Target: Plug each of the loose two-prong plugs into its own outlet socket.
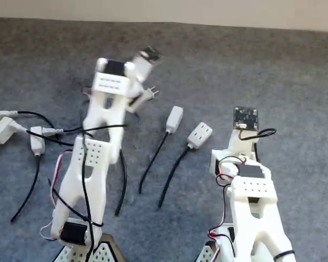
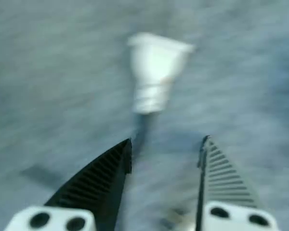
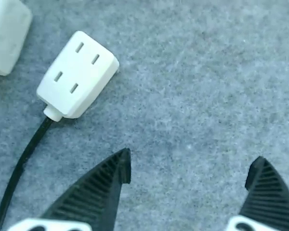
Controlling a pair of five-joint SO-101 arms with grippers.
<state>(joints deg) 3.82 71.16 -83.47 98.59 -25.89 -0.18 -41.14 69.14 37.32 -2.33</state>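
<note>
Outlet socket, four slots, near spread right fingers

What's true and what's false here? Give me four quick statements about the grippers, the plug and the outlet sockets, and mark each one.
1. The left gripper is shut on the white two-prong plug. False: it is open, and the plug lies on the carpet ahead of its fingertips, ungrasped.
2. The right gripper is open over bare carpet. True.
3. The outlet socket near the right gripper already has a plug in it. False: its four slots are empty.
4. A second outlet socket lies beside that one, between the arms. True.
</note>
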